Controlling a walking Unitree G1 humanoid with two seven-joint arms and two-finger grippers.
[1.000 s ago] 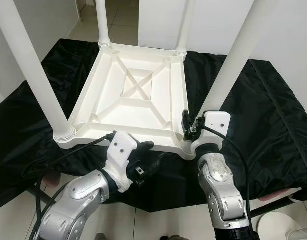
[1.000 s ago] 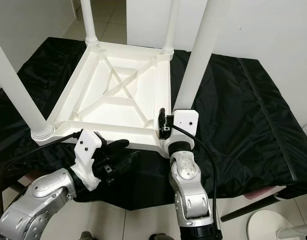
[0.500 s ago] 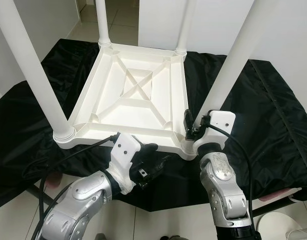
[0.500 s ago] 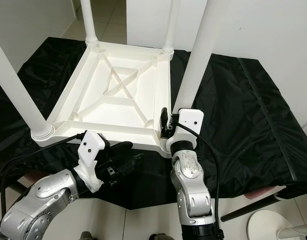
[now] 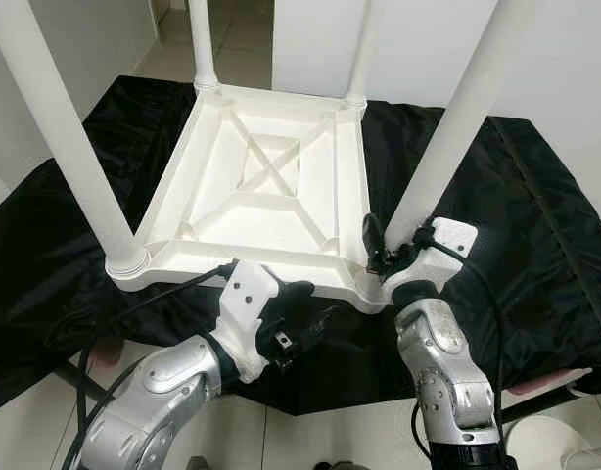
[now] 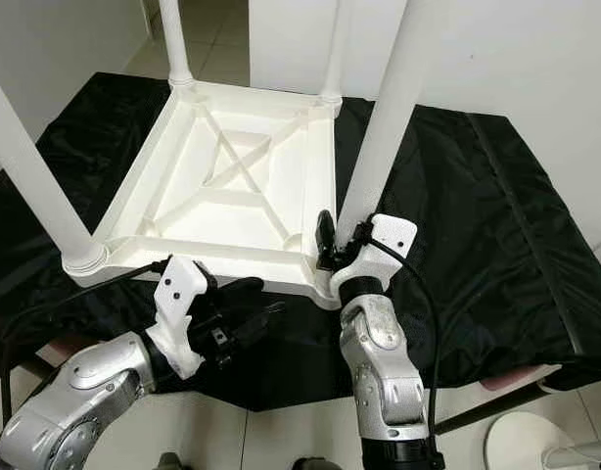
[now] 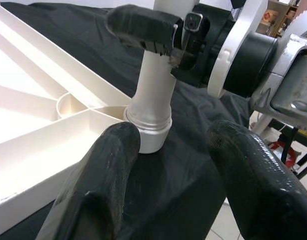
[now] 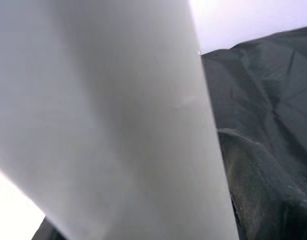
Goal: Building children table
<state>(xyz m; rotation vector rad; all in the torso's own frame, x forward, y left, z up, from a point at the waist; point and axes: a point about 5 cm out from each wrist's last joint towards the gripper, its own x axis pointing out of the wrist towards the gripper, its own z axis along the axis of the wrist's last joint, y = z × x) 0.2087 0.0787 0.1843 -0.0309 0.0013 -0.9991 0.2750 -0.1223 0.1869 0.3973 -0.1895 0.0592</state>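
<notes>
Black cloth (image 5: 535, 206) covers the surface, tiled floor (image 5: 232, 39) beyond it and at the near edge. White plastic children's table (image 5: 261, 186) lies upside down on the cloth, ribbed underside with X brace facing up. Four white legs stand in the corner sockets: near-left leg (image 5: 61, 127), near-right leg (image 5: 457, 127), two far legs (image 5: 199, 39) and (image 5: 364, 49) running out of the top of the picture.

Right arm (image 5: 442, 382) comes up from the near edge to the near-right corner. Right gripper (image 5: 391, 247) is clamped around the near-right leg just above its socket collar; one black finger (image 5: 372, 235) shows on the inner side of the leg, white wrist housing on the outer side. Right wrist view: leg right up against the camera, one dark finger (image 8: 263, 185) beside it, black cloth behind.

Left arm (image 5: 154, 401) reaches in from the near left, below the table's near edge. Left gripper (image 5: 300, 318) is released, fingers spread, holding nothing, sitting over the cloth just short of the table rim. Left wrist view: its two fingers (image 7: 108, 170) frame the near-right socket collar (image 7: 151, 125), with the right gripper clenched on the leg just above it.
</notes>
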